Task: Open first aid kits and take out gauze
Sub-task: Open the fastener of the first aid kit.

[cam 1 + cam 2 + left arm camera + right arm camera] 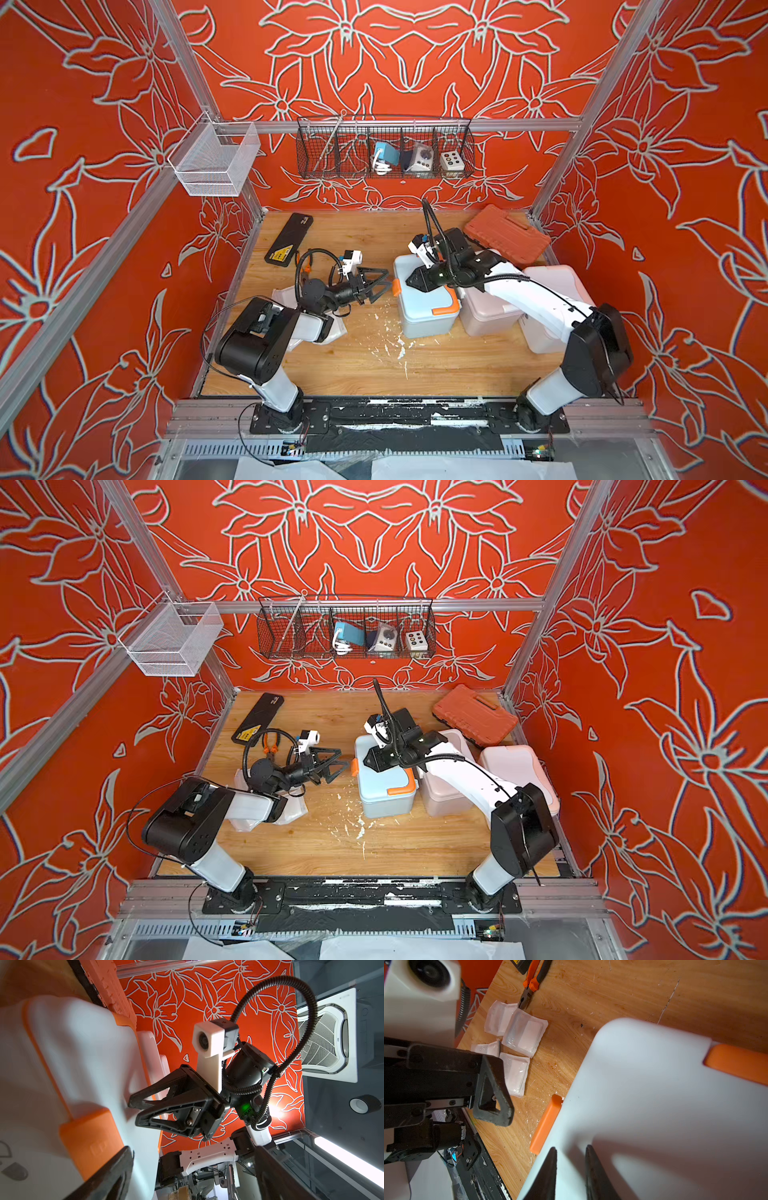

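Left fingers (pixel 503 1095) spread wide, right fingers (pixel 548 1178) narrow atop blue-grey kit (pixel 654 1105); right wrist reveals 4 gauze (pixel 525 1034).

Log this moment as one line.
left tool: open beside latch | right tool: over closed blue-grey kit | gauze packets: on table

Gauze packets (pixel 525 1032) lie on the table (pixel 374 370), left of the kits (pixel 419 309)
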You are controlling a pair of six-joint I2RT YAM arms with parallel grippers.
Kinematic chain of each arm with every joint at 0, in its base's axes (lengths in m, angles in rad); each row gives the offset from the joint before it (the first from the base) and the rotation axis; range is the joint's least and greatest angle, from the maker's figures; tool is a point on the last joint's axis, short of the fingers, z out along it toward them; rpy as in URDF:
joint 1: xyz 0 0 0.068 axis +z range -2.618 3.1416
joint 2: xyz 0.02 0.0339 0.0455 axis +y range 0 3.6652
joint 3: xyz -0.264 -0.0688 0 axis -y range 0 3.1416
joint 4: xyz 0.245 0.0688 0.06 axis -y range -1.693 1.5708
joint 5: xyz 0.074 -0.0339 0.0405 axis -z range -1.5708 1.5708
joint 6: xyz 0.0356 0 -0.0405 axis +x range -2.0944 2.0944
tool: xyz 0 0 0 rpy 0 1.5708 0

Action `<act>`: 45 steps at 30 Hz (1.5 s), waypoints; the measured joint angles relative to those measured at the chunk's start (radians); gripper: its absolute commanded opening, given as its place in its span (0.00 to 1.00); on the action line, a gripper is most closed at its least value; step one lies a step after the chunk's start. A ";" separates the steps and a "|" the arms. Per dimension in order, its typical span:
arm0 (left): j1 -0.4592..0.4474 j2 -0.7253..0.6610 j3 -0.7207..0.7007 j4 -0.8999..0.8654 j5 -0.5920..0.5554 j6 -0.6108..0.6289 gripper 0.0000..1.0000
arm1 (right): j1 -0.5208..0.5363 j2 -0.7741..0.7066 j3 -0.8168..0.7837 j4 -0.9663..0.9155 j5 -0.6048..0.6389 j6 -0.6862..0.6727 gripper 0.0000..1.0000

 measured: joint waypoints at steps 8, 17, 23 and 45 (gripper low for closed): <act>0.007 -0.078 -0.025 -0.146 -0.004 0.150 0.88 | 0.000 -0.046 -0.007 -0.009 0.005 0.002 0.37; -0.013 -0.431 0.156 -0.905 -0.149 0.617 0.89 | 0.000 -0.158 -0.031 -0.151 0.049 0.024 0.53; -0.138 -0.476 0.342 -1.333 -0.333 0.859 0.89 | 0.000 -0.272 -0.071 -0.233 0.135 0.038 0.72; -0.325 -0.180 0.650 -1.881 -0.756 1.186 0.92 | -0.006 -0.391 -0.222 -0.139 0.372 0.158 0.98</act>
